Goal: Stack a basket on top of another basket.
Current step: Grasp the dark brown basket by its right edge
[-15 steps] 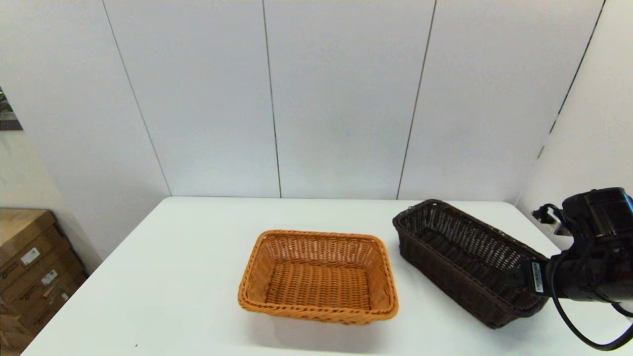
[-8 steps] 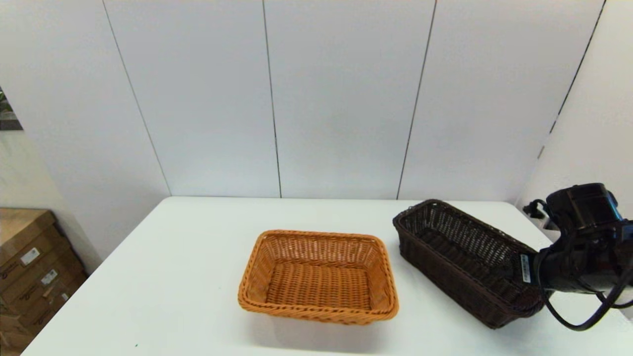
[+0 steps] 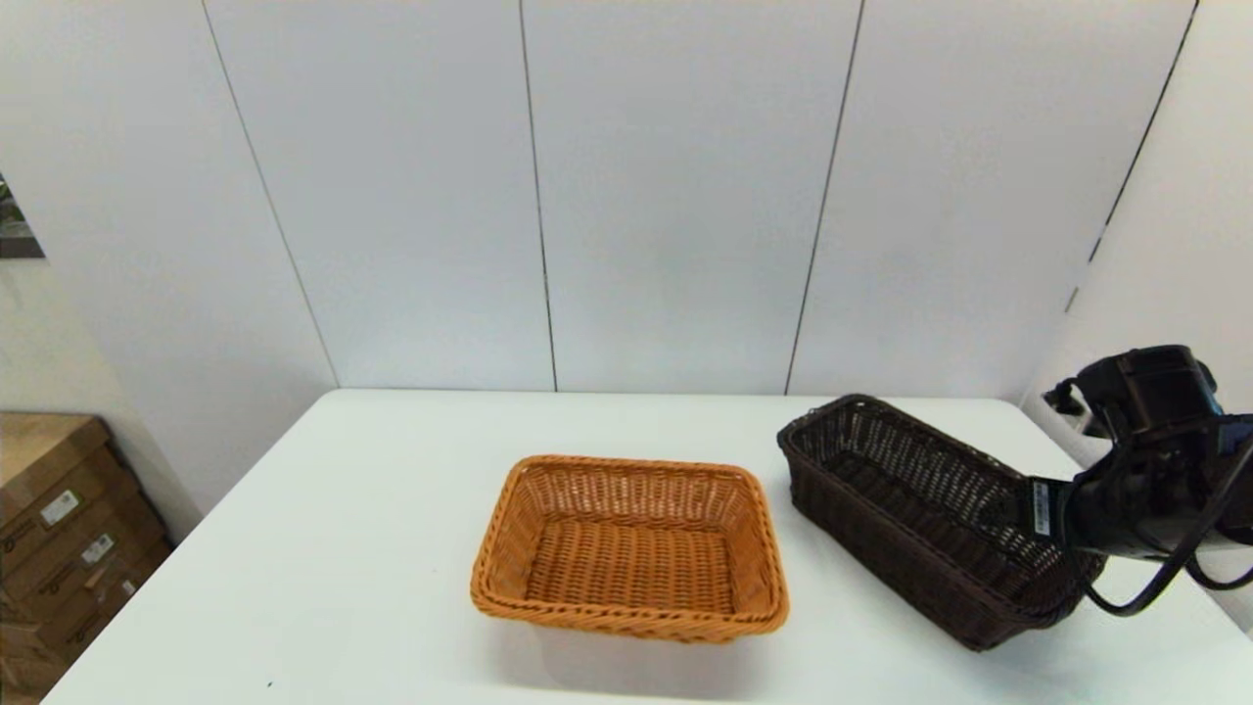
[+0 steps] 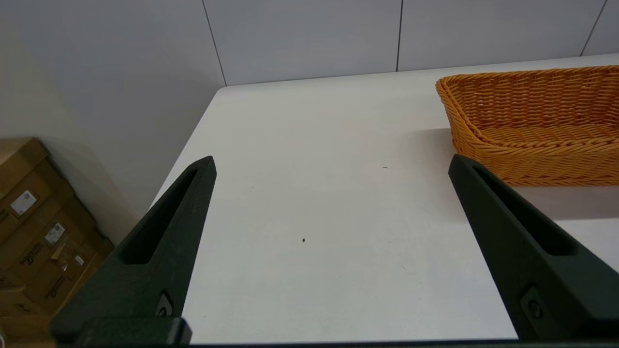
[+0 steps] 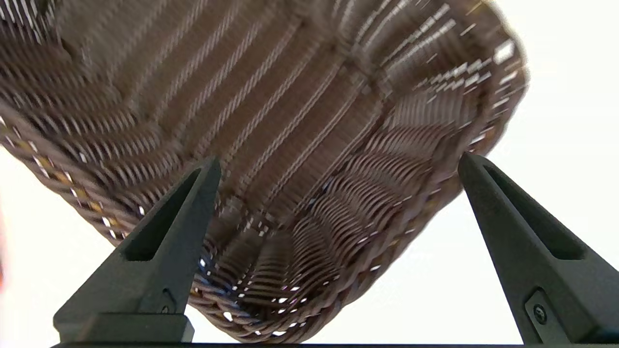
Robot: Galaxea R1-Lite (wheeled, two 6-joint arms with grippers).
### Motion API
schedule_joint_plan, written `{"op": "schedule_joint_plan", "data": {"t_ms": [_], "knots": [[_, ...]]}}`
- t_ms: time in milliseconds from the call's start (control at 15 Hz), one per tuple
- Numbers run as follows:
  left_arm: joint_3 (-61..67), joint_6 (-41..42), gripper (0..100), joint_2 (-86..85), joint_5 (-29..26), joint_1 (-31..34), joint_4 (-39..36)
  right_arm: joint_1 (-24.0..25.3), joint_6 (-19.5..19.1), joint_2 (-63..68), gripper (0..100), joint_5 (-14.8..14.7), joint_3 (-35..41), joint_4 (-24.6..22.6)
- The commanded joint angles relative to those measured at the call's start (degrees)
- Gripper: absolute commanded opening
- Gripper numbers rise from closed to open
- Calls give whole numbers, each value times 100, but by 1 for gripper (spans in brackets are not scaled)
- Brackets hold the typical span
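so nothing's stacked yet. the dark brown rectangular woven wicker basket point(image 3: 920, 514) sits on the white table point(image 3: 343, 548) just right of the orange-tan shallow wicker basket point(image 3: 631, 548), not touching it. the right gripper point(image 5: 338, 159) hovers over the dark one's near end, fingers spread wide, gripping nothing. the left gripper point(image 4: 331, 164) sits off to the left, also spread, empty. grab, lift and placing are all left.

no text can be read. the white sticker point(image 3: 1040, 506) on the right arm and the labels point(image 4: 23, 202) on the boxes point(image 4: 34, 232) are too small.
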Motion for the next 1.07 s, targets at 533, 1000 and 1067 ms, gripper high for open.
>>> {"op": "schedule_joint_plan", "data": {"t_ms": [533,1000,1067], "knots": [[9,1,100,-1,0,7,4,-351,504,-577,100,-464,-178,1092],[9,1,100,-1,0,-2,-5,-325,1577,-261,100,-490,-160,1347],[9,1,100,-1,0,-2,4,-325,1682,-182,100,-482,-160,1338]]}}
